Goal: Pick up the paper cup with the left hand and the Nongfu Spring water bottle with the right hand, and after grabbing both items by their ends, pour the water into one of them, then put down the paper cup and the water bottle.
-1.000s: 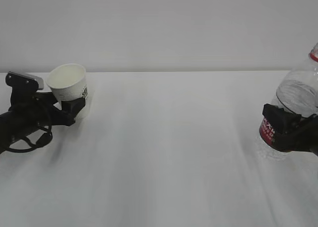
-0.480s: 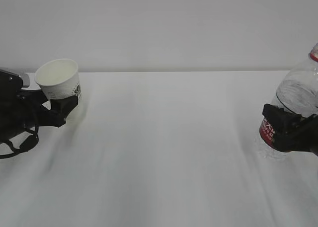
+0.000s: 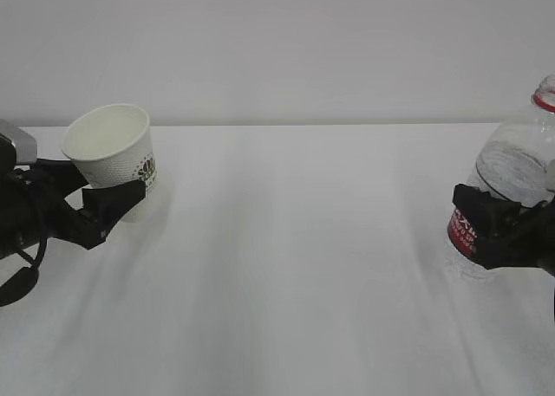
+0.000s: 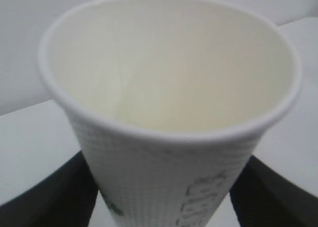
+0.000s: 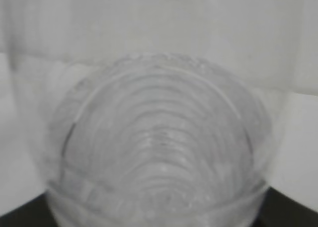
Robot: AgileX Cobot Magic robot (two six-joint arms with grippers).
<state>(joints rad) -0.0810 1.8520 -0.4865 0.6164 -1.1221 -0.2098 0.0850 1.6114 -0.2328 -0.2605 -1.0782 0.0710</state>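
Exterior view: cup now lifted, tilted toward 11 o'clock, clamped in left gripper; bottle upright, clamped in right gripper; ready for pouring.

Bare lab-like setup: plain white table, blank white wall

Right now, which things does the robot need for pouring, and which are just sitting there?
Needed for the job:
- paper cup, held by the left end effector
- water bottle, held by the right end effector

Just there:
- white table; nothing else lies on it
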